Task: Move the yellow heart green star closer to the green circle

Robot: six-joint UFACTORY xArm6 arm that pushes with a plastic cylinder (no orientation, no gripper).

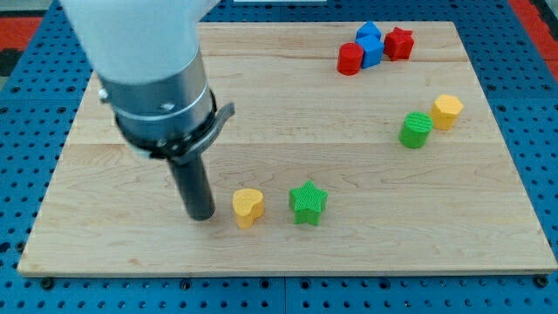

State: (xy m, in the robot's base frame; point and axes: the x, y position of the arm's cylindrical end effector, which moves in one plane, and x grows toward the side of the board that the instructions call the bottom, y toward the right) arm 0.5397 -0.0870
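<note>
The yellow heart [248, 207] lies near the board's bottom middle. The green star [308, 202] lies just to its right, a small gap between them. The green circle [416, 130] stands at the view's right, touching a yellow hexagon [447, 111] on its upper right. My tip [201, 215] rests on the board just left of the yellow heart, a narrow gap apart from it.
A red cylinder [350, 58], a blue block [370, 44] and a red star [398, 42] cluster at the view's top right. The wooden board [105, 235] sits on a blue pegboard surface. The arm's white and grey body [157, 78] covers the board's upper left.
</note>
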